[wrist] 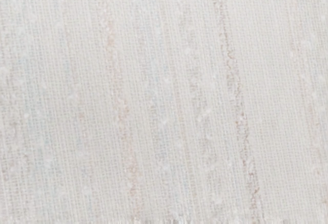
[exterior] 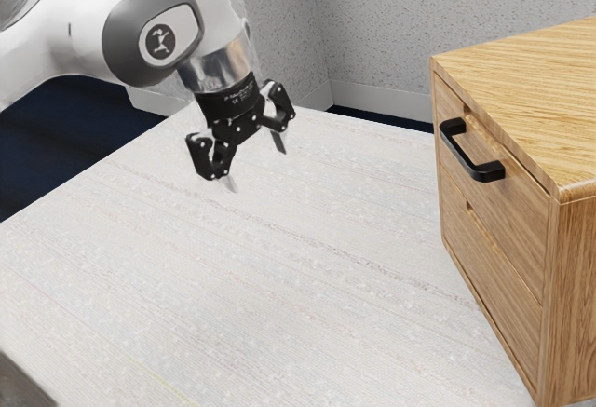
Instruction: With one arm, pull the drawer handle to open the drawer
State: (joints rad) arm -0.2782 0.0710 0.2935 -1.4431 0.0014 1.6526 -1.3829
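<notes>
A light wooden cabinet (exterior: 549, 81) stands on the table at the exterior view's right. Its top drawer (exterior: 503, 193) looks flush with the cabinet front and carries a black bar handle (exterior: 470, 151). My gripper (exterior: 255, 165) hangs above the pale table well to the left of the handle, pointing down. Its two fingers stand apart with nothing between them, so it is open. The wrist view looks straight down on the whitish woven, cloth-like tabletop (wrist: 164, 101).
The pale, cloth-like table (exterior: 233, 277) surface stretches between my hand and the cabinet. A lower drawer front (exterior: 484, 267) sits beneath the top one. A grey wall with a white skirting (exterior: 372, 90) runs behind, with dark blue floor (exterior: 65, 137) at the left.
</notes>
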